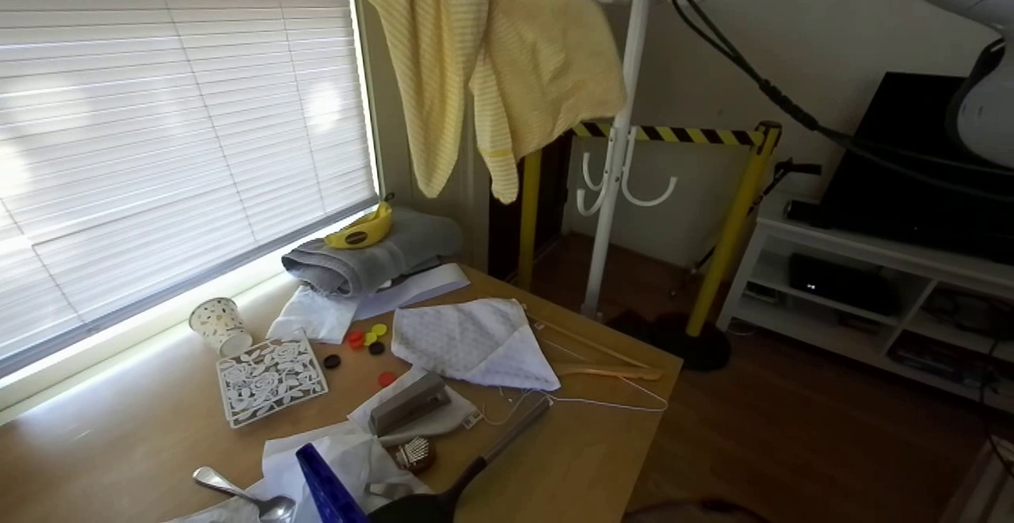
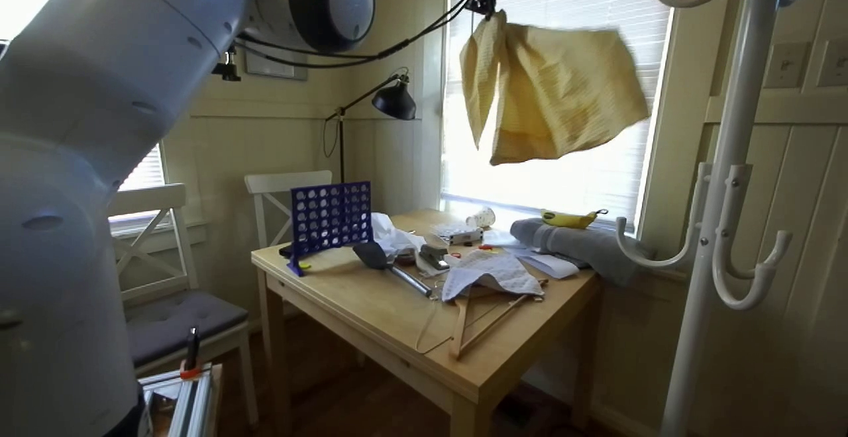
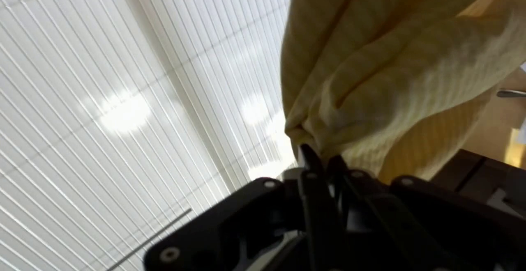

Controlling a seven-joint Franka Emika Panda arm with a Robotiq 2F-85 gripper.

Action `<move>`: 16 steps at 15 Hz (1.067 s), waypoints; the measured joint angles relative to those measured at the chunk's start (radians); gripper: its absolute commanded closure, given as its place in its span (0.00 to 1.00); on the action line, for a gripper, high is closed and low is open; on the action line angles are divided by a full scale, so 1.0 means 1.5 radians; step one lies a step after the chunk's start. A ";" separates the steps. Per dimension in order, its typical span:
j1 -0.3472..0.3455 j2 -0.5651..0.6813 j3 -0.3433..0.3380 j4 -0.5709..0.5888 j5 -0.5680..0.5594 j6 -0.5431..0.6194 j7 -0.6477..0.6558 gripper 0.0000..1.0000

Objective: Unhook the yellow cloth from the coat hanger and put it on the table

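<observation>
Wooden table [image 2: 358, 296], blue grid [image 2: 342, 216], 1 spatula [image 2: 393, 268]

No legible text or numbers.

In an exterior view, camera sat close over the wooden table [image 1: 586, 452], pitched down, facing along it to the coat stand [image 1: 606, 226] beyond its far corner, window blinds [image 1: 182, 135] alongside. In an exterior view, camera stood farther off, on the coat stand's side of the table, shallower pitch, facing across it to the window blinds; robot arm [image 2: 99, 112] nearer than the table. Table, coat stand, window blinds and yellow cloth [image 2: 563, 93] showed in both exterior views. Wrist view: rolled, higher than the table, very near the yellow cloth, largely facing the window blinds.
</observation>
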 measured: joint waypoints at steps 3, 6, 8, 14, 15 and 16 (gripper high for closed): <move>0.007 0.047 0.027 0.026 0.077 -0.019 -0.078 0.98; 0.007 0.085 0.053 0.068 0.147 -0.069 -0.157 0.98; 0.008 0.102 0.054 0.100 0.170 -0.106 -0.185 0.93; 0.009 0.119 0.045 0.140 0.180 -0.143 -0.209 0.98; 0.010 0.118 0.033 0.137 0.180 -0.146 -0.197 0.98; 0.014 0.117 0.011 0.134 0.170 -0.155 -0.175 0.98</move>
